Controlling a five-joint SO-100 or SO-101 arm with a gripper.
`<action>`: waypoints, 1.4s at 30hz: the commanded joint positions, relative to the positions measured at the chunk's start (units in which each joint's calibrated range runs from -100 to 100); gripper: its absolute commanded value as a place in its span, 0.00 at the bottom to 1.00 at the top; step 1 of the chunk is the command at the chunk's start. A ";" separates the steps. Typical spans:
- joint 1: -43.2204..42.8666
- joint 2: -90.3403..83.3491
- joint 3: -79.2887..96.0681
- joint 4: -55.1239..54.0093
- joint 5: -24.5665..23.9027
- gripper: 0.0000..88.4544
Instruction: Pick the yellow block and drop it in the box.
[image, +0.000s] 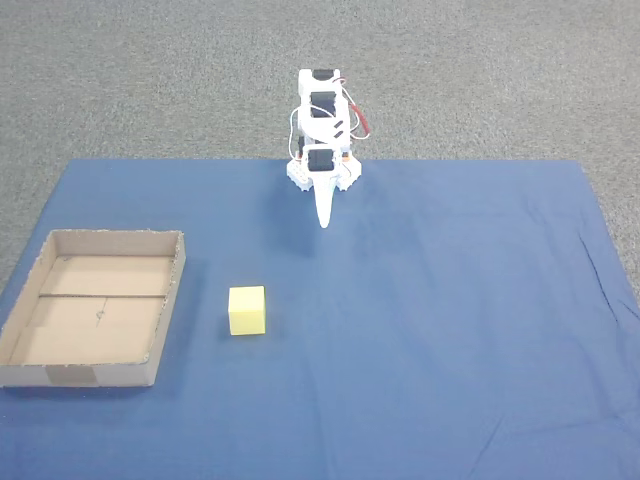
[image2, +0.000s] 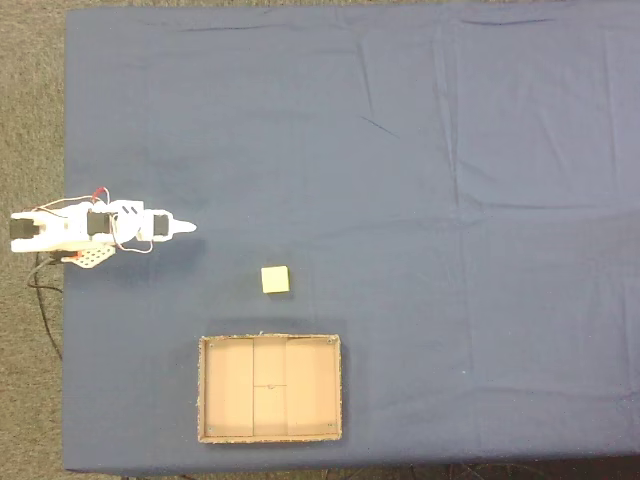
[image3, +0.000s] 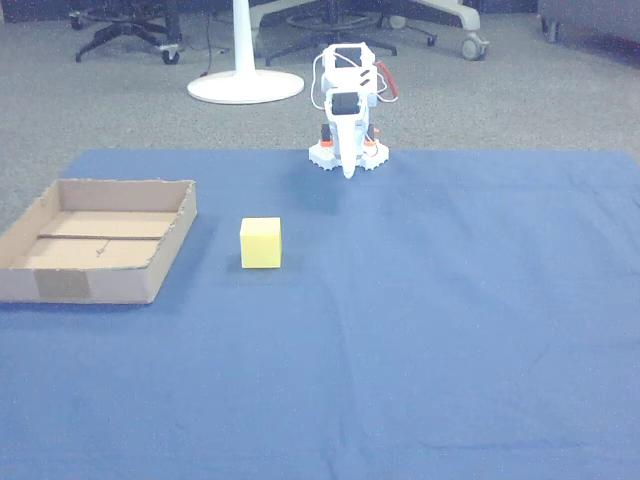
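- The gripper (image: 324, 222) is hanging folded in close to the arm's own base, its white fingers coming together into a single point aimed down at the blue cloth (image: 450, 330); nothing is sitting between them. It looks like a parked pose, tucked out of the way, so the reach toward the yellow block (image: 247, 310) is not yet beginning.
- In the top-down fixed view the gripper (image2: 188, 228) is pointing out over the cloth, away from the base and well apart from the yellow block (image2: 275, 279), which is lying off to one side of that line rather than straight ahead.
- The yellow block is sitting flat on the cloth, one face down, free on all sides. That is leaving the fingers room to come down around it, though they will have to be spreading first.
- The box (image: 170, 300) is resting near the yellow block, on the side away from the arm's line, with a bare strip of cloth between them. In the low other view the box (image3: 175, 250) is showing low walls and an open top, so I'd judge a short carry and a release from above will be enough.
- The box is lying empty, its floor seam showing, waiting for the drop.
- Chair bases (image3: 130, 30) are standing on the carpet, far beyond the block.
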 joint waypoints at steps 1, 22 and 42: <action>0.92 -0.28 0.79 -0.15 0.93 0.00; 2.18 -0.36 -0.83 3.82 2.00 0.00; 20.66 107.28 -113.68 21.93 16.95 0.54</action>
